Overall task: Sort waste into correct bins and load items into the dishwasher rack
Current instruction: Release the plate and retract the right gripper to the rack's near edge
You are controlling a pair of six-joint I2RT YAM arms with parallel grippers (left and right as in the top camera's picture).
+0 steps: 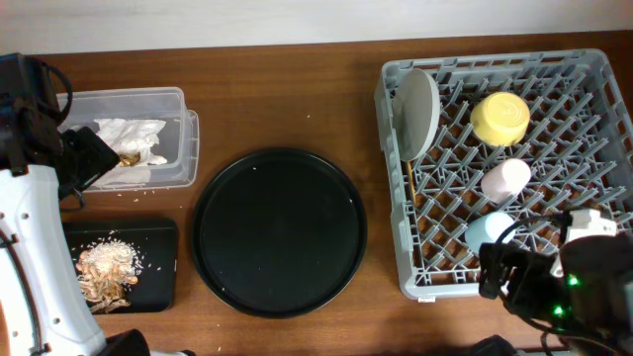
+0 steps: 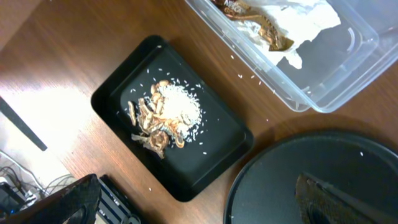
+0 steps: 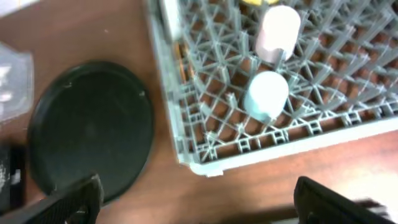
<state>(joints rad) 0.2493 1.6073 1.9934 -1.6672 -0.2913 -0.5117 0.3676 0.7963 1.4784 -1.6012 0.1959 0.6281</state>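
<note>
Waste looks sorted by kind. The crumpled napkins point(image 1: 129, 138) and a brown wrapper lie in the clear box point(image 1: 183, 99), so the dry rubbish is together. The flaky food scraps point(image 2: 155, 118), with some white grains, are heaped in the shallow black tray point(image 2: 230, 134) just beside it.

Across the table in the rack point(image 1: 593, 74), the plate point(image 1: 416, 112) stands on edge between pegs at the left wall. The yellow bowl point(image 1: 499, 118), pink cup point(image 1: 505, 179) and blue cup point(image 1: 489, 233) sit mouth-down, I'd guess so water drains. A thin wooden line by the plate may be the chopsticks point(image 1: 409, 198).

The left gripper point(image 2: 198, 183) hangs near the box, fingers spread wide and holding nothing. The right gripper point(image 3: 196, 186), off the rack's corner, is likewise spread and bare. To me the job seems about finished.
</note>
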